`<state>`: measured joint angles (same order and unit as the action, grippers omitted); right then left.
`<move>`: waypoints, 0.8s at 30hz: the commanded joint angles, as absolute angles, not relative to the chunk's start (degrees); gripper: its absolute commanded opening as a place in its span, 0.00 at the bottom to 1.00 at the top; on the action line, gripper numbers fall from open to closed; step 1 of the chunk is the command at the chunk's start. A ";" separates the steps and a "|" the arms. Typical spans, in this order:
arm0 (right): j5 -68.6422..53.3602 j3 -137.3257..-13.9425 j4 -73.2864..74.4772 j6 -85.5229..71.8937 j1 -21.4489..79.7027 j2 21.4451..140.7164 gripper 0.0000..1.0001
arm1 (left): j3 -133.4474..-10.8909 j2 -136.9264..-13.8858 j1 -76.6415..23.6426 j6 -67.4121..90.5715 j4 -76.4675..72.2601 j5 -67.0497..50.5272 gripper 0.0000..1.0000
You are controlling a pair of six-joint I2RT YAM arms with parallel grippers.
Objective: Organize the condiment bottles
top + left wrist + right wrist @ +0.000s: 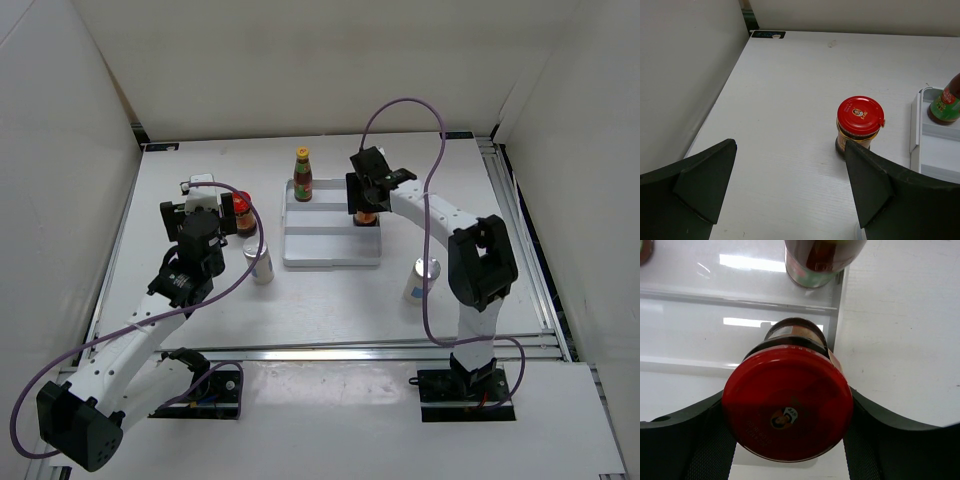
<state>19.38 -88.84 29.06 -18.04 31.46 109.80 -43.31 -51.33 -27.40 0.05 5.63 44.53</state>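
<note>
My right gripper (366, 203) is shut on a red-lidded jar (787, 405) and holds it upright over the middle step of the white stepped tray (330, 250), near its right edge. One yellow-capped sauce bottle (303, 175) stands on the tray's back step at the left. The base of a second bottle (822, 260) stands on the back step just beyond the held jar. My left gripper (790, 185) is open, and the other red-lidded jar (859, 122) stands on the table just past its right finger (875, 185). A silver-topped shaker (259, 262) stands left of the tray, and another shaker (422, 280) stands to its right.
White walls enclose the table on the left, back and right. The left wall (685, 75) is close to my left gripper. A metal rail (330, 352) runs along the table's near edge. The right arm's purple cable (430, 190) loops above the tray's right side.
</note>
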 commanded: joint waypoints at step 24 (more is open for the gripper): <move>23.29 -100.81 34.63 -20.92 30.94 97.57 1.00 | -44.12 -51.59 -27.60 0.70 5.63 44.91 1.00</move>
<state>20.73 -97.43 33.69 -20.47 30.83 104.22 -43.31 -51.46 -27.40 0.05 5.61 44.53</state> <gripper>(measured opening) 0.996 0.998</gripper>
